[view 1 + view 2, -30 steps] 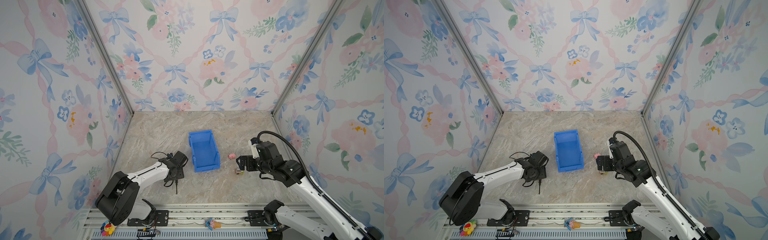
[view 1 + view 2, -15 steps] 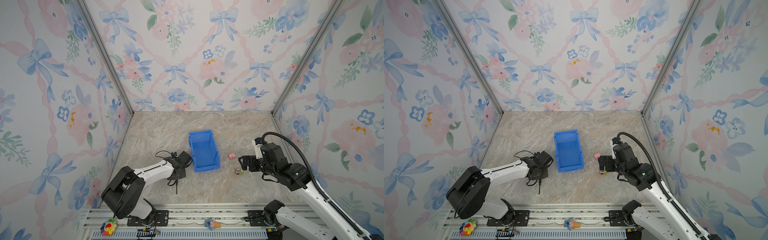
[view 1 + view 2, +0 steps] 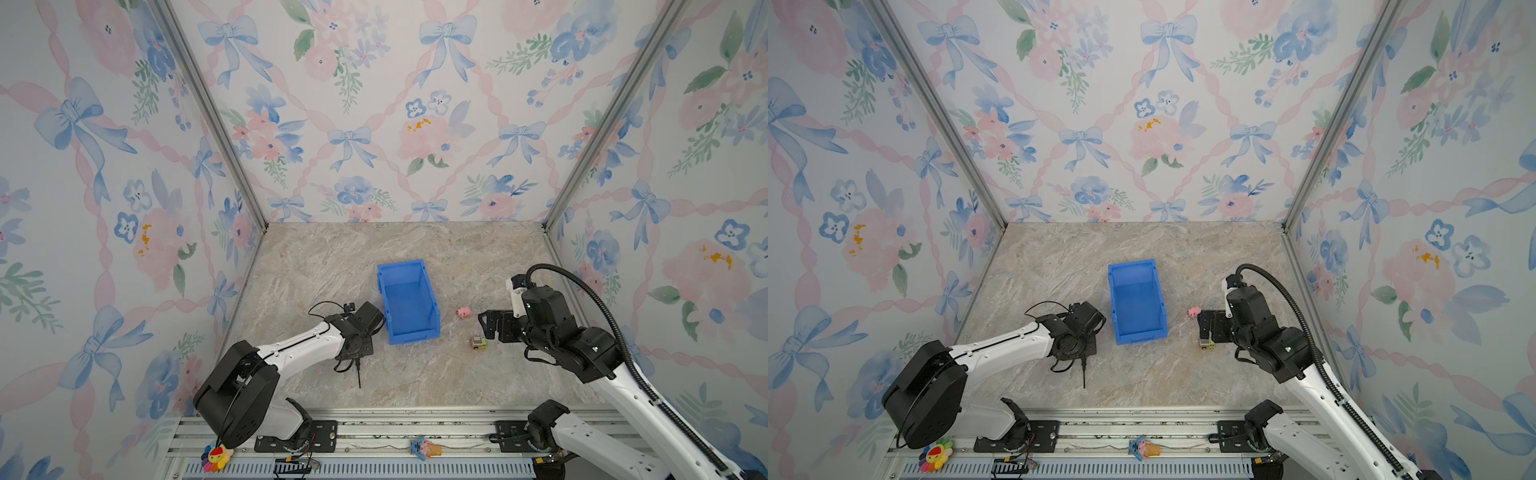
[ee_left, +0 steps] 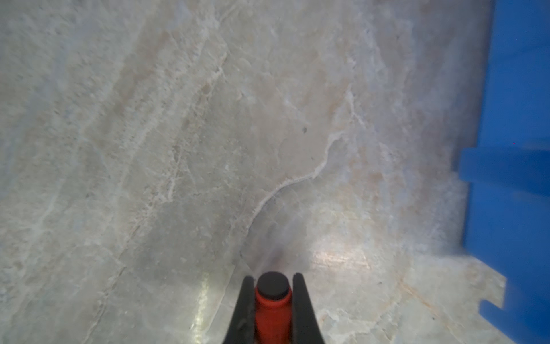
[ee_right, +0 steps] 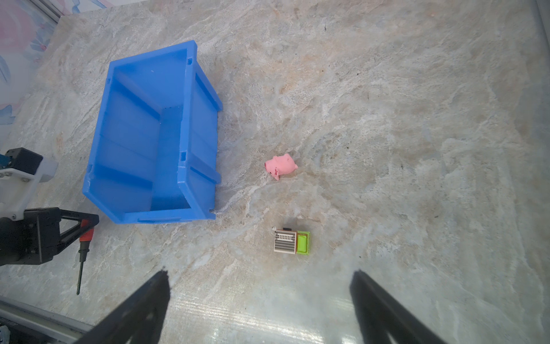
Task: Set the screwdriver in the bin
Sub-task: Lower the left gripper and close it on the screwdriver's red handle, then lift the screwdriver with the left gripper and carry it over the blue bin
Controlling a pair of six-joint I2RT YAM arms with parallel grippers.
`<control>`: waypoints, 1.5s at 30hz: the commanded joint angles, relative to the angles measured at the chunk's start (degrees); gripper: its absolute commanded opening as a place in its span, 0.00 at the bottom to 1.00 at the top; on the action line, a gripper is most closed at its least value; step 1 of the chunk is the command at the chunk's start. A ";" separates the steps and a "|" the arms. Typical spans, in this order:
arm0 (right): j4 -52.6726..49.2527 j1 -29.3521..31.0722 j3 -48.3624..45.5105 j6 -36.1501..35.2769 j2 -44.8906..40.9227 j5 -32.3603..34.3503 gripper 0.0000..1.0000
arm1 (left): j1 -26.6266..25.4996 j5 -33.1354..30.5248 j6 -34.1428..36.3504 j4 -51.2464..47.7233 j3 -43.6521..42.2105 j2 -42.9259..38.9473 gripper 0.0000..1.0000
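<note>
Left of the bin (image 5: 202, 149), just off its low front corner: left gripper (image 5: 89, 222) clamped tight on the screwdriver (image 5: 83, 247), jaws on the red-orange handle just below the black end cap (cap plain in the left wrist view). The thin black shaft points toward the near rail (image 3: 374, 428). Screwdriver is outside the bin; can't tell if the tip touches the marble tabletop (image 5: 416, 149). Right gripper (image 5: 260, 272) is spread wide, holding nothing, above bare tabletop near a small toy truck (image 5: 291, 242). Pink pig (image 5: 281, 166) lies beyond the truck, beside the bin's right wall, apart from it.
</note>
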 commanded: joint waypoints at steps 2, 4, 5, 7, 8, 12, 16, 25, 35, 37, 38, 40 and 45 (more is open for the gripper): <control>4.97 0.53 -0.80 0.47 -2.02 -1.68 0.97 | -0.35 -1.47 0.00 -3.63 6.47 -3.70 0.00; 5.89 0.53 -0.69 0.29 -1.57 -1.99 0.97 | -0.39 -1.18 0.41 -4.08 9.27 -3.80 0.00; 6.25 0.44 -0.59 0.21 -0.97 -2.04 0.97 | -0.46 -0.96 0.62 -4.15 10.84 -3.72 0.00; 6.83 0.52 -0.28 0.11 0.45 -2.05 0.97 | -0.46 -0.44 0.68 -4.30 13.62 -3.09 0.00; 7.22 0.40 -0.02 0.11 1.26 -2.15 0.97 | -0.42 -0.36 0.64 -4.94 15.58 -2.52 0.00; 8.83 0.18 1.01 0.47 4.21 -2.28 0.97 | -0.46 -0.43 1.70 -7.79 23.86 0.55 0.00; 10.38 -0.08 2.31 0.27 7.15 -1.86 0.97 | -0.67 0.90 2.52 -7.77 30.94 3.72 0.00; 11.90 -1.26 5.06 0.56 11.66 -1.33 0.97 | -1.56 0.70 3.25 -7.53 44.07 17.30 0.00; 11.59 -1.35 5.50 0.39 11.73 -0.63 0.97 | -1.78 0.26 1.70 -7.43 49.73 27.80 0.00; 11.68 -1.39 5.04 0.46 11.46 -0.36 0.97 | -1.88 0.21 1.37 -7.43 50.22 28.92 0.00; 11.59 -1.41 4.90 0.46 11.27 -0.25 0.97 | -1.87 -0.03 1.33 -7.44 50.40 29.44 0.00; 11.68 -1.36 4.56 0.47 11.08 -0.11 0.97 | -1.96 -0.39 1.08 -7.44 50.58 30.44 0.00; 11.62 -1.45 4.62 0.11 10.91 0.07 0.97 | -2.21 -1.30 -0.59 -7.44 50.48 32.33 0.00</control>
